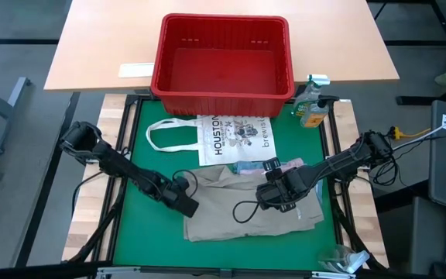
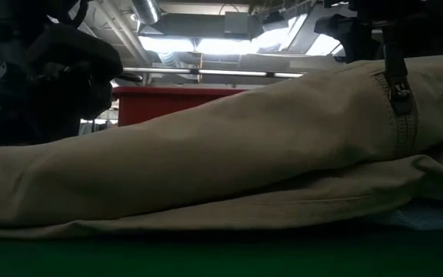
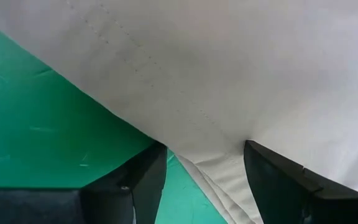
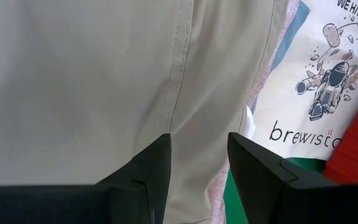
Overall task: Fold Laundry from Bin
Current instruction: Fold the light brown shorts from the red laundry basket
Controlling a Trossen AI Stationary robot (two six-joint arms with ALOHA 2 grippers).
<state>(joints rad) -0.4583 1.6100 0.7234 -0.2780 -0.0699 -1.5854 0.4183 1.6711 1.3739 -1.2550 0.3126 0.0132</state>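
With the khaki-grey garment (image 1: 246, 205) lying part-folded on the green bench (image 1: 138, 155) before the empty red bin (image 1: 223, 54), keep the left pincer (image 1: 186, 203) and right pincer (image 1: 273, 194) released, straddling its edges squarely before clenching.

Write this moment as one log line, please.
Khaki cloth garment flat on green mat | left hand open at its edge | right hand over it | red plastic bin empty

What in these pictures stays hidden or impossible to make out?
- High view: the garments under the khaki garment; only pink and blue edges show.
- Low view: most of the red bin, hidden behind the khaki cloth.
- High view: the label on the small bottle, too small.
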